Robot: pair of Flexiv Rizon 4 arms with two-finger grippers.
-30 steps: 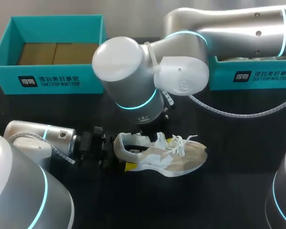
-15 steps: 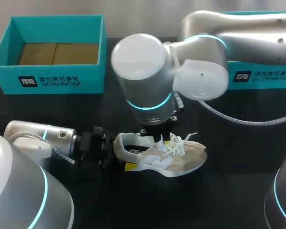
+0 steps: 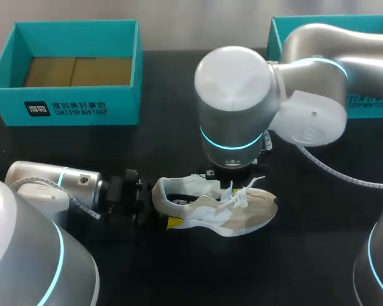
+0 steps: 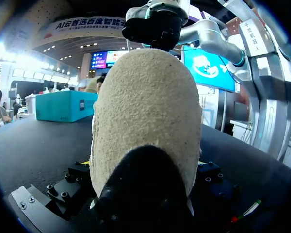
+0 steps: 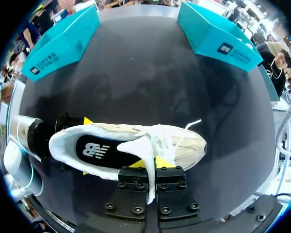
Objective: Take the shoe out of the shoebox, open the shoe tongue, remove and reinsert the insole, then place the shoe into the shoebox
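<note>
Shoe (image 3: 214, 210) lies on desk (image 3: 179, 146), toe toward 3 o'clock. Left tool (image 3: 159, 207) clamped on its heel. Right tool (image 5: 151, 164) closed, pinching the raised tongue (image 5: 144, 145).

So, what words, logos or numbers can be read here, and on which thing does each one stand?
Left shoebox, front wall: dark logo square, then two lines of dark lettering; legible, but I do not spell out print.
Right shoebox, front wall: the same dark lettering, only partly in view.
Insole of the shoe: a white two-letter logo on black.
Numbers: none on the table's things.
</note>
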